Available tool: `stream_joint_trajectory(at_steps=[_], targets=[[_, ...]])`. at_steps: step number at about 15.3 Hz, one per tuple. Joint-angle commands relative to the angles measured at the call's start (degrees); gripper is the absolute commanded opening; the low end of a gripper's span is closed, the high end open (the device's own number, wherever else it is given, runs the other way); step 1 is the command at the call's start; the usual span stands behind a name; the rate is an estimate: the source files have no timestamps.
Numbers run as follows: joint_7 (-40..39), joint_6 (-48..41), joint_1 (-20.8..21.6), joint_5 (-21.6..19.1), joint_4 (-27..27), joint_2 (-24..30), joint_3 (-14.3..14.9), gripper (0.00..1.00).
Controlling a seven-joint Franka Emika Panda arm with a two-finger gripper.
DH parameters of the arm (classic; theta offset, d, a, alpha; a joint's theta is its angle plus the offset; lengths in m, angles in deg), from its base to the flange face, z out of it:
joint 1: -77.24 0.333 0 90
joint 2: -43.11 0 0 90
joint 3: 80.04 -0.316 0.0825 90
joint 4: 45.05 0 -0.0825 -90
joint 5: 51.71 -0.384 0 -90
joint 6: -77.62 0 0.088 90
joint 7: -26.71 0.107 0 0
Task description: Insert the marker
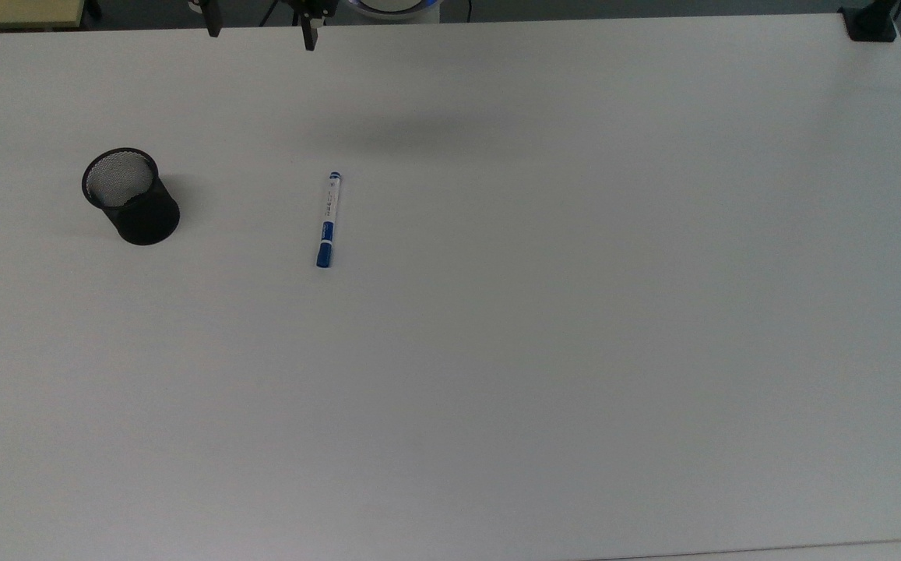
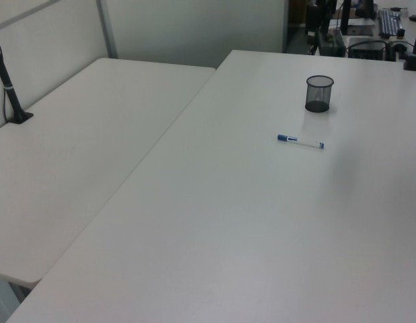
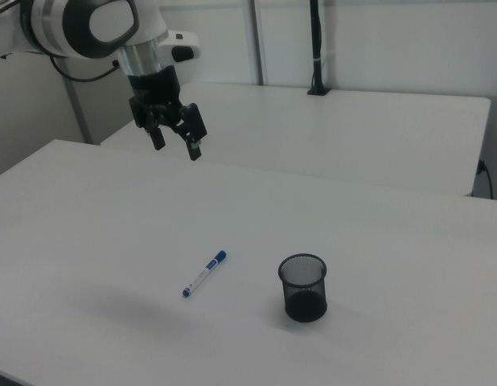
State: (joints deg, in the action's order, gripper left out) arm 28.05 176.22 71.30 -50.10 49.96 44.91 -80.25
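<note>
On the white table (image 1: 543, 351) lies the marker (image 1: 328, 220), print unreadable; high above, the pincer (image 3: 176, 143) hangs spread, empty.

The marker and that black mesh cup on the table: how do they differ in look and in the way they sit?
The marker is slim, white with a blue cap; the cup is wide, black and see-through mesh. The marker lies flat on its side; the cup stands upright with its mouth open upward. The marker is a closed solid stick; the cup is hollow, with nothing visible inside. Both rest on the white table, apart from each other and untouched.
</note>
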Motion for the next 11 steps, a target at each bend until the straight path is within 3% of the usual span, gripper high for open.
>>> stream_joint_trajectory(at_steps=[1,11], targets=[[-0.7,0.4,1.0,0.5,0.5,0.8,0.3,1.0],[-1.0,0.3,0.8,0.5,0.7,0.8,0.3,1.0]])
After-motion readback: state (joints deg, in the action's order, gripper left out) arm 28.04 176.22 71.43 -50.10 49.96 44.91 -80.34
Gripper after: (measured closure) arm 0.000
